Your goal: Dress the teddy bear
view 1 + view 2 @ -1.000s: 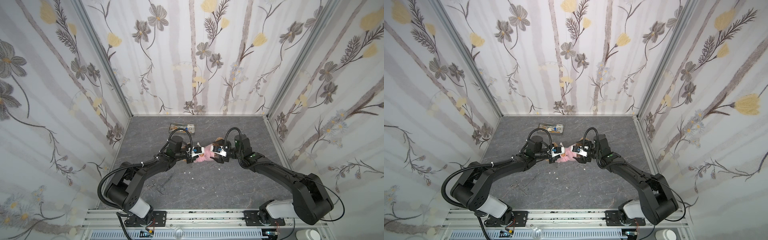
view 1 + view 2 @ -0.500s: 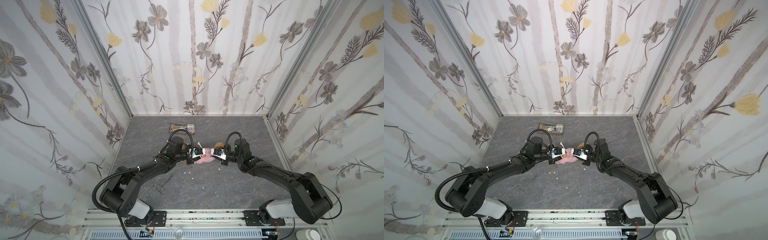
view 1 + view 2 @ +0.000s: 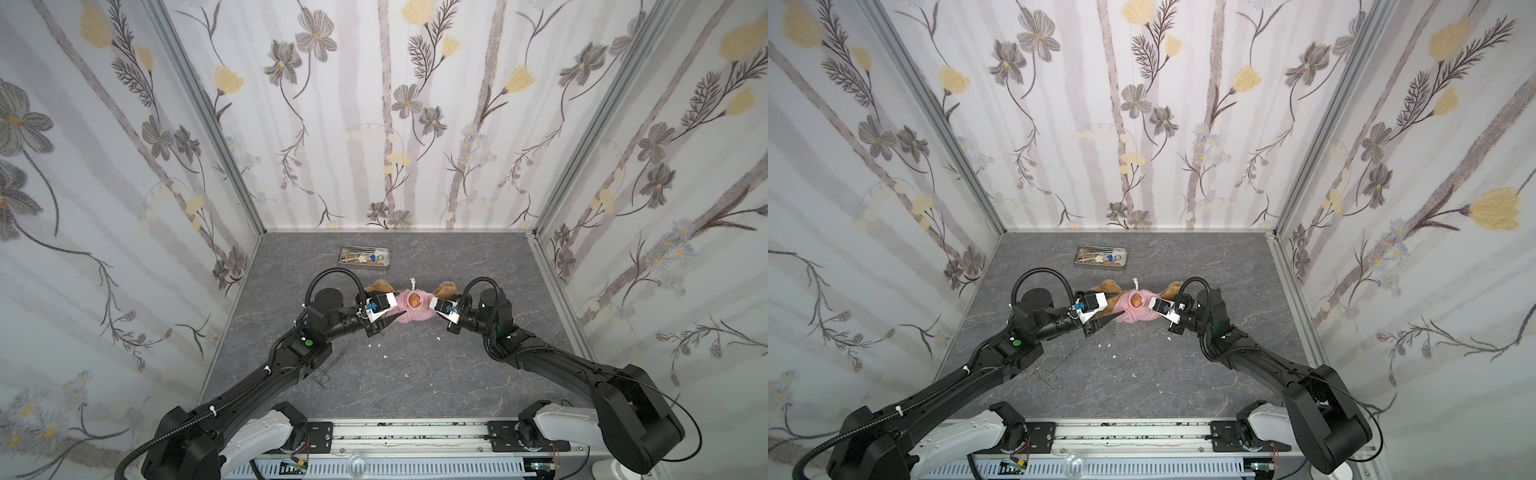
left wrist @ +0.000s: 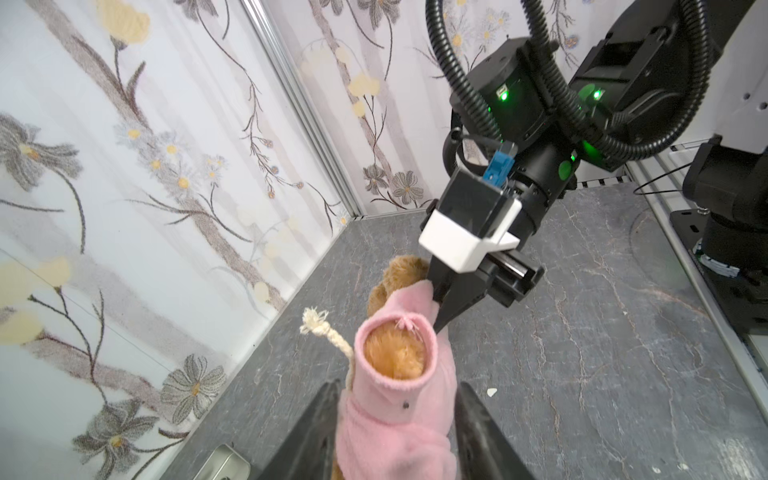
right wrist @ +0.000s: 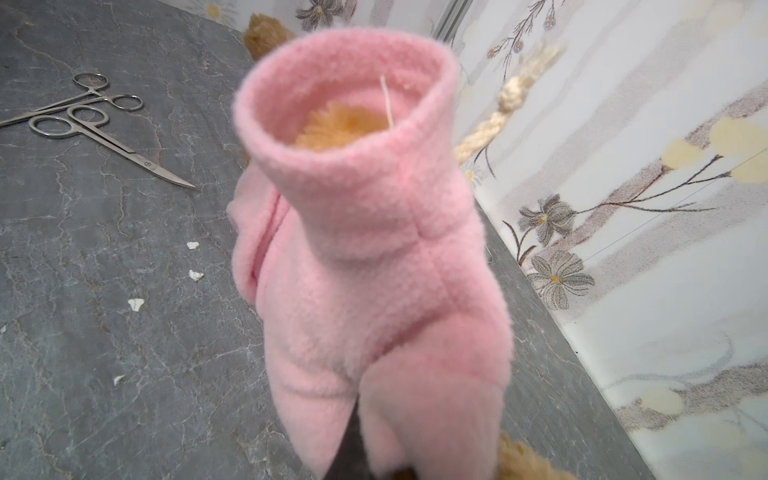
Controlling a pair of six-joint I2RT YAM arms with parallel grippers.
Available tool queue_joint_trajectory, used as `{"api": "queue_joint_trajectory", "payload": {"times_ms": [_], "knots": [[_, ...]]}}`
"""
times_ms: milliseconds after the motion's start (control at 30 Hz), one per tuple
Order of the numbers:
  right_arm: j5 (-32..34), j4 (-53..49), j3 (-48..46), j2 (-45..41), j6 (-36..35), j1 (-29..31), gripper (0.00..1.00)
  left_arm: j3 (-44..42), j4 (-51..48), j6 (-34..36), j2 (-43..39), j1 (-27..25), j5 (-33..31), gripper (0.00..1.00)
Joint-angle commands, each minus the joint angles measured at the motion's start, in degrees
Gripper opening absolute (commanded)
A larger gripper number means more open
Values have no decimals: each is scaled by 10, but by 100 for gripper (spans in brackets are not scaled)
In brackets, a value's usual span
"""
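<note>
Right jaws: the right gripper [image 4: 438, 309] is seen closed tightly on a fold of the pink shirt [image 5: 374, 270], at the shoulder.
Left jaws: the fingers of the left gripper [image 4: 397, 384] are held apart on both sides of the shirt's lower part. Whether the fabric is pressed cannot be told.
Teddy bear: the teddy bear [image 4: 392, 353] is upright on the grey table [image 3: 415, 374] between both grippers, inside the shirt. Only fur and a thin white thread are seen in the collar [image 4: 430, 349].
Step in hand: the collar, it is judged, is to be drawn down over the head.
Good execution: the body should be fixed by the left gripper, and the fold pulled slowly, so that the fleece is stretched and not lost.
Care: the braided cord [image 4: 328, 336] should be left outside the opening.
</note>
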Motion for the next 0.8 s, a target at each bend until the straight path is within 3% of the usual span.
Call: {"api": "queue_joint_trajectory", "payload": {"times_ms": [0, 67, 233, 767], "knots": [[29, 36, 0, -8, -18, 9, 0, 50, -111, 25, 19, -35, -101, 29], [49, 33, -1, -11, -28, 15, 0, 78, -143, 39, 40, -50, -123, 24], [64, 30, -3, -13, -34, 20, 0, 128, -203, 79, 75, -81, -163, 24], [74, 22, 3, -12, -41, 33, 0, 180, -229, 136, 165, -84, -243, 27]]}}
